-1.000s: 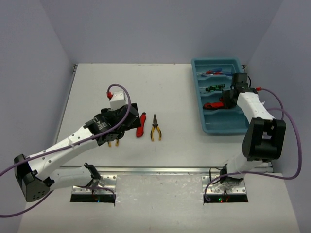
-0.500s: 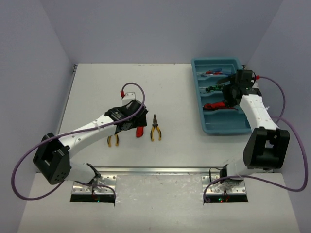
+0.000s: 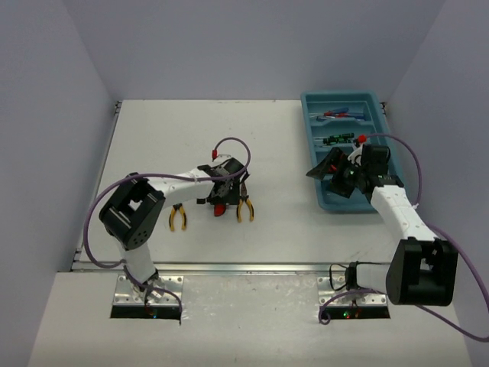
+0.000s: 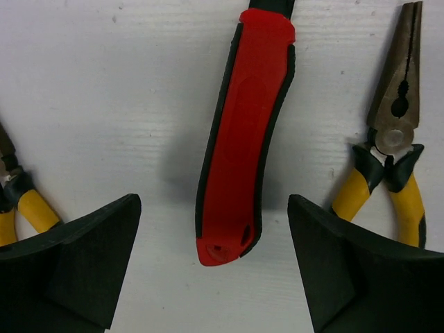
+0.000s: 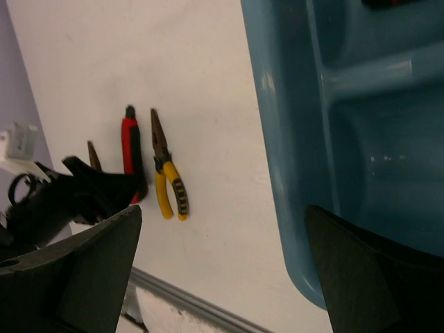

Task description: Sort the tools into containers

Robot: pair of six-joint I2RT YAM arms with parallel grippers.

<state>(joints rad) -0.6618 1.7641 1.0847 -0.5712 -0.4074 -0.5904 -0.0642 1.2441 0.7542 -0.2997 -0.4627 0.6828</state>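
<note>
We're looking at a white tabletop [image 3: 168, 130] boxed in by pale lilac walls [image 3: 69, 76]. Our left gripper [image 4: 211, 208] is hanging, jaws apart, around the red-and-black plastic utility knife [image 4: 243, 139] lying beside yellow-handled metal pliers [image 4: 388, 146]. Our right gripper [image 3: 330, 180], spread wide on nothing, is hovering at the near-left corner of the teal-blue divided plastic tray [image 3: 359, 202].

Bright, even diffuse light, tabletop [image 4: 104, 83] washed nearly white, soft shadow left of the red knife [image 4: 243, 139] between the fingers of the left pincer [image 4: 213, 201], faint glare on the tray [image 5: 277, 104].
</note>
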